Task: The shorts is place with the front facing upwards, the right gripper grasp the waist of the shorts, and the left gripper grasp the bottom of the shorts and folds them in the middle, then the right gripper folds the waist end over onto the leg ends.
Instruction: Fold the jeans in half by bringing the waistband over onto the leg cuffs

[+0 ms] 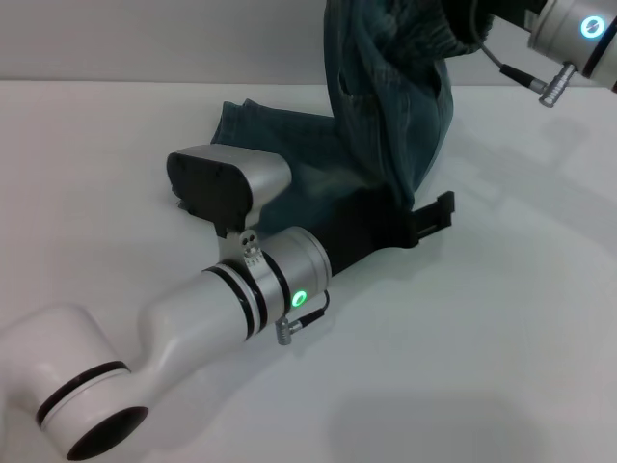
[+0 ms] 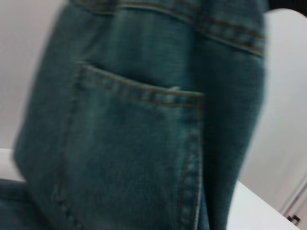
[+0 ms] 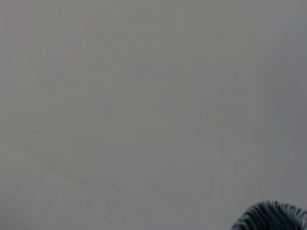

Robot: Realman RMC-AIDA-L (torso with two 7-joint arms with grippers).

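The denim shorts (image 1: 386, 106) hang from the top of the head view down to the white table (image 1: 501, 318). Their ruffled waist (image 1: 424, 29) is held up high, with my right gripper (image 1: 472, 24) shut on it. A strip of that crinkled waist (image 3: 271, 215) shows in the right wrist view. The rest of the shorts lies flat on the table (image 1: 280, 135) behind my left arm. My left gripper (image 1: 424, 220) hovers low over the table where the hanging cloth meets it. A pocket (image 2: 144, 96) fills the left wrist view. The leg hems are not clearly visible.
My left arm's white forearm (image 1: 241, 299) crosses the table's front left and covers part of the flat cloth. Bare white table spreads to the right and front. A pale wall (image 1: 145, 39) stands behind the table.
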